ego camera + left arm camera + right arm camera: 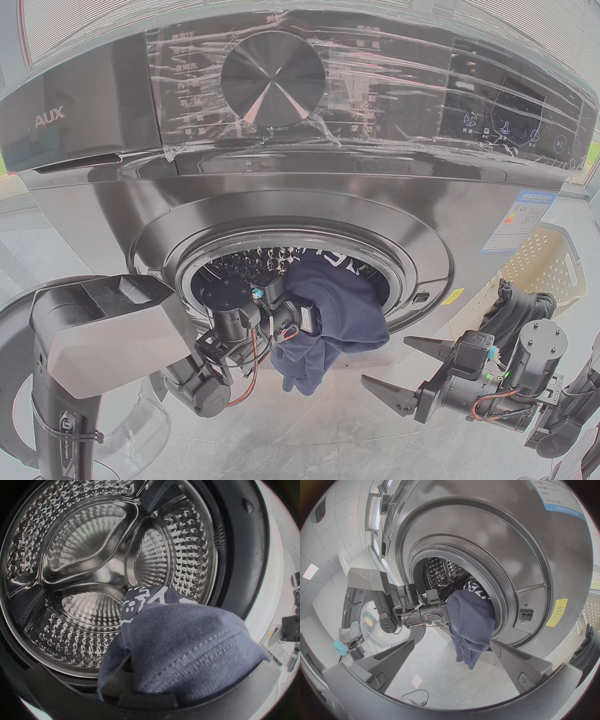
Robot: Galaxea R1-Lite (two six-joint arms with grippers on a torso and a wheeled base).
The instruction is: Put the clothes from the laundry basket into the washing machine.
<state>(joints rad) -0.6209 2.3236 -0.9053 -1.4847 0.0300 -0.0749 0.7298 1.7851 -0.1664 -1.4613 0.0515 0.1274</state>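
Observation:
The dark grey washing machine fills the head view with its round port open onto the steel drum. A navy garment with white print hangs over the lower right rim of the port, part inside and part dangling outside toward the floor. My left gripper is at the port and shut on this garment, whose cloth covers the fingertips. My right gripper hangs open and holds nothing, low and to the right in front of the machine; its fingers frame the garment.
A cream perforated laundry basket stands right of the machine, with a black cloth bunched at its near side behind my right arm. The machine's glass door is swung open at the lower left. Grey floor tiles lie below.

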